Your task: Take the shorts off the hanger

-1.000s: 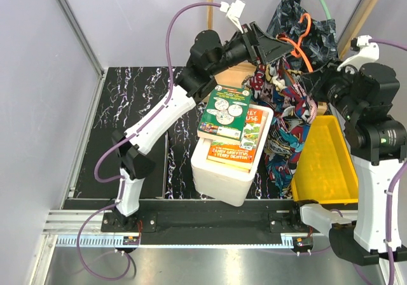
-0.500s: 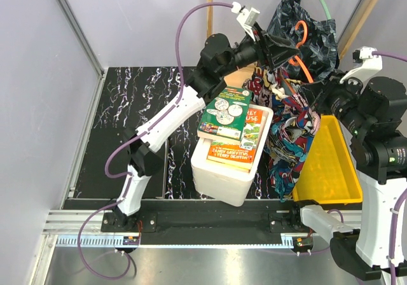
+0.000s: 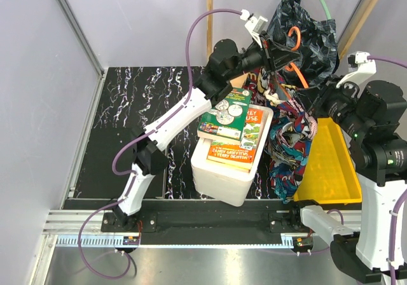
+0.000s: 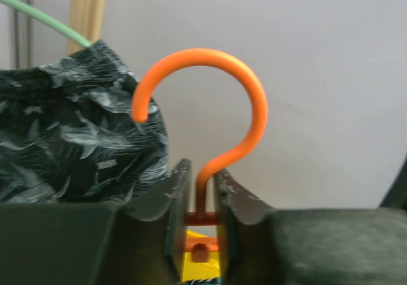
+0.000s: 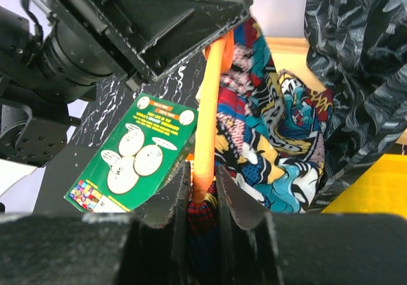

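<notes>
Books (image 3: 229, 110) atop white box (image 3: 219, 182), yellow bin (image 3: 325, 165), marbled table (image 3: 127, 107)

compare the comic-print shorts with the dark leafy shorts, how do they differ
The comic-print shorts are bright red, blue and yellow; the dark leafy shorts are black-navy with pale grey leaves. The comic-print shorts hang on the orange hanger, clamped by the left gripper and right gripper; the dark leafy shorts hang on the green hanger, untouched. Both are limp cloth on hangers.

Black marbled table (image 3: 127, 107): foam box (image 3: 219, 178), yellow bin (image 3: 331, 164)
</notes>
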Robot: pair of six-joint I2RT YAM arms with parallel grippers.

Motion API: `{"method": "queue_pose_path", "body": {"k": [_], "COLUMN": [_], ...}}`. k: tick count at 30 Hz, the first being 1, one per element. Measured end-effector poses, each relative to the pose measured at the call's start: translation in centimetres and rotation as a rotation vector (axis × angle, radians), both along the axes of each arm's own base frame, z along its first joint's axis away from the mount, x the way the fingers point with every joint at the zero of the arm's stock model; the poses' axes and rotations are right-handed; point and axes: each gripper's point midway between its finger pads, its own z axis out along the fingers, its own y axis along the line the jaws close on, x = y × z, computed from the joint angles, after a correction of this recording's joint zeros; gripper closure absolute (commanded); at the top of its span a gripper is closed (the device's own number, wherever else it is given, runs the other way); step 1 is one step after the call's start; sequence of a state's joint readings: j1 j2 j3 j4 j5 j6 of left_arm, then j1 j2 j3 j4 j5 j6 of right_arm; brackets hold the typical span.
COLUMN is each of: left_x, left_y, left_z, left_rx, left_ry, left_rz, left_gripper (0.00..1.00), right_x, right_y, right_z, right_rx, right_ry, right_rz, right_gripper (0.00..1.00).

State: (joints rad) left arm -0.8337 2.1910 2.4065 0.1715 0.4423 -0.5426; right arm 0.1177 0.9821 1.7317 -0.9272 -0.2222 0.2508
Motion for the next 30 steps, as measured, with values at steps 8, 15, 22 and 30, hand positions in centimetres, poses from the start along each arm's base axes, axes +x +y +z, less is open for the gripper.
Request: {"method": "queue_pose_path", "body": {"k": [8,15,22,30], "left_x": [-0.5,0.3,0.5,0.4], "left_y": [-0.6,-0.5,-0.5,-0.5], "left_z": [0.1,0.1,0.0,0.0], "left_rx": [-0.001,0.004,0.010,0.011], "left_ry": [-0.018,-0.023,-0.040,-0.042], "left_rz": [0.006,0.067,0.079,0.077], "left_gripper": [1.00,1.00,1.00,1.00], "right_x": [-0.7,-1.6,-2.2,-1.7], "right_y": [-0.5,-1.3,-3.1,-3.7], "right_z": [-0.3,-0.2,1.9,1.8], "right_rx": [0.004,0.045,0.071,0.081], "right_ry": [0.024,0.070,0.037,0.049], "right_rz": [-0.027,-0.095,-0.205,-0.253], "right_gripper": [0.34,0.24,0.43,0.78]}}
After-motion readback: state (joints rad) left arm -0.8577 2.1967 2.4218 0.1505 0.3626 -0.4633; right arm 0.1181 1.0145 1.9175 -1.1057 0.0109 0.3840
